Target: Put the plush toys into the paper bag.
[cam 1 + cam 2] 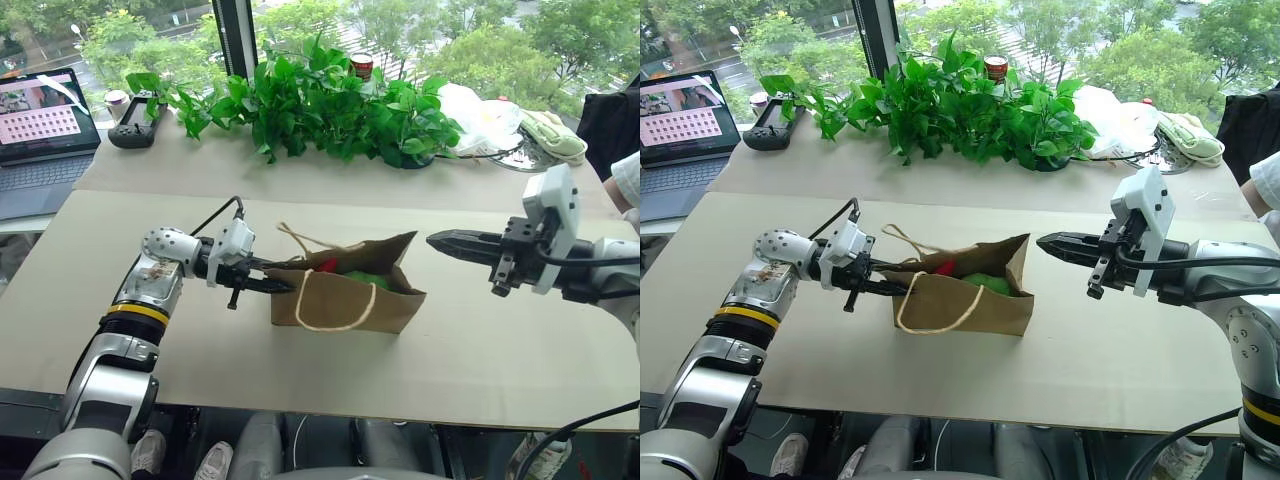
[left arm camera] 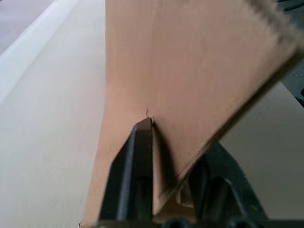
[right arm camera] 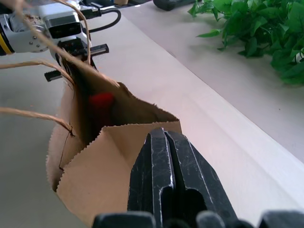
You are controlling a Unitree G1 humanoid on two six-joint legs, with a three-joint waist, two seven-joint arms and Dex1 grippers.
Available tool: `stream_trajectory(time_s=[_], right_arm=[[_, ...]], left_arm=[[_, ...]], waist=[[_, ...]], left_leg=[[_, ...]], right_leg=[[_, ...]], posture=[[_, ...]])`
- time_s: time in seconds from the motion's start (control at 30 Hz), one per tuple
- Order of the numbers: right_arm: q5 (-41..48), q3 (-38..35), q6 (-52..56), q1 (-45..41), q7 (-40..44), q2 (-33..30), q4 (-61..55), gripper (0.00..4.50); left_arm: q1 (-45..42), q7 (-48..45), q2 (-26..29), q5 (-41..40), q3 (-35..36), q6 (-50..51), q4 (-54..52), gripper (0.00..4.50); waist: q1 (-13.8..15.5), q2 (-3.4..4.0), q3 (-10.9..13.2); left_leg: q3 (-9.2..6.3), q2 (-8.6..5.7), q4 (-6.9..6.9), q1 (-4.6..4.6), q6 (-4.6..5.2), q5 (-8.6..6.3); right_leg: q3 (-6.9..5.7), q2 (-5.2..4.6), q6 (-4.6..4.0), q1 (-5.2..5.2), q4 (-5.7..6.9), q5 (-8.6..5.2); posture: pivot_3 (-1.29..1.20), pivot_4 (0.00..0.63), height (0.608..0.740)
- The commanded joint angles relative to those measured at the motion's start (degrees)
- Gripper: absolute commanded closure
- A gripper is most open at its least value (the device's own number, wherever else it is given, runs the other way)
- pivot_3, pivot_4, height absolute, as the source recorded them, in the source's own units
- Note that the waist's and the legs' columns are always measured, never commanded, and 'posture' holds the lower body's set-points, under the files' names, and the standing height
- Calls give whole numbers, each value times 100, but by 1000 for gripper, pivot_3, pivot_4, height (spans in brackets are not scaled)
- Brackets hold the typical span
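The paper bag (image 1: 345, 300) is positioned on the worktop (image 1: 480, 350), near its middle, with the mouth open and facing upward. Two tan cord handles are attached at the mouth; one handle (image 1: 335, 305) is draped down over the near wall of the bag. Both plush toys are contained in the bag: the red toy (image 1: 325, 265) is seen at the left side of the opening, and the green toy (image 1: 362, 277) lies just beside it, toward the right.

The left hand (image 1: 283, 285) is placed at the left end of the bag. In the left wrist view, one finger (image 2: 135, 180) is seen on either side of the paper edge; whether the paper is clamped cannot be told.

The right hand (image 1: 440, 240) is held above the worktop, just right of the bag's upper right corner and apart from it. Its fingers (image 3: 166, 175) are pressed together, and nothing is held.

Leafy plants (image 1: 320, 105) are arranged along the far edge, with a laptop (image 1: 40, 130) at the far left.
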Motion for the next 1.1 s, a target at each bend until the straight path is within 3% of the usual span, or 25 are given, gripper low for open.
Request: stream_trajectory(time_s=[0.03,0.1,0.3,0.57,0.77,1.1], right_arm=[[-4,-78,-131,-63,-34,-131,-55,4500],[-32,-26,-159,-94,-36,-146,-19,4500],[-232,113,-264,-67,64,-374,127,4500],[-450,176,-377,111,300,-668,199,4500],[-288,106,-445,71,550,-674,133,4500],[-456,277,-551,-43,714,-680,304,4500]], left_arm=[[-189,-52,86,75,111,134,-85,1889],[-166,-53,226,42,168,320,-249,1213],[-95,69,780,-375,564,1445,-1208,1213],[-137,299,1938,-1784,1484,4360,-2692,1213],[95,379,2431,-2085,1904,4936,-2847,1213],[128,468,2435,-2118,1920,4918,-2902,1213]], waist=[[0,0,0],[-1,0,0],[-15,0,0],[-17,1,1],[-23,1,1],[1,1,1]], left_leg=[[0,0,0,0,0,0],[-1,0,0,0,0,0],[-2,2,-1,0,0,0],[-1,3,-1,2,0,0],[1,3,0,5,0,0],[3,3,0,4,0,0]], right_leg=[[0,0,0,0,0,0],[0,0,0,0,1,0],[0,1,0,-3,2,0],[0,1,5,-2,5,-4],[0,1,5,-2,4,-6],[0,0,3,-2,3,-6]], posture=[[0,150,713],[0,150,713],[0,150,713],[0,150,713],[0,150,713],[0,150,713]])
